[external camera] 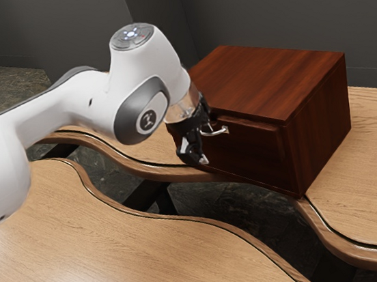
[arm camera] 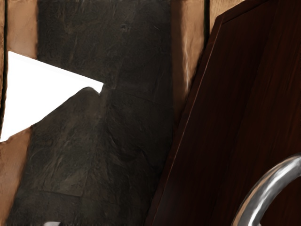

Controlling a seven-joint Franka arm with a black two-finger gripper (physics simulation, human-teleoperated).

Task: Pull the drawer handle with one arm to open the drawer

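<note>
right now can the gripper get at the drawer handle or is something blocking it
Likely yes: the gripper sits right against the silver handle on the drawer front, with nothing between them. Whether it has hold of it, I cannot tell.

No legible text; one small emblem [external camera: 146,119] on the arm's joint cap [external camera: 128,106].
</note>
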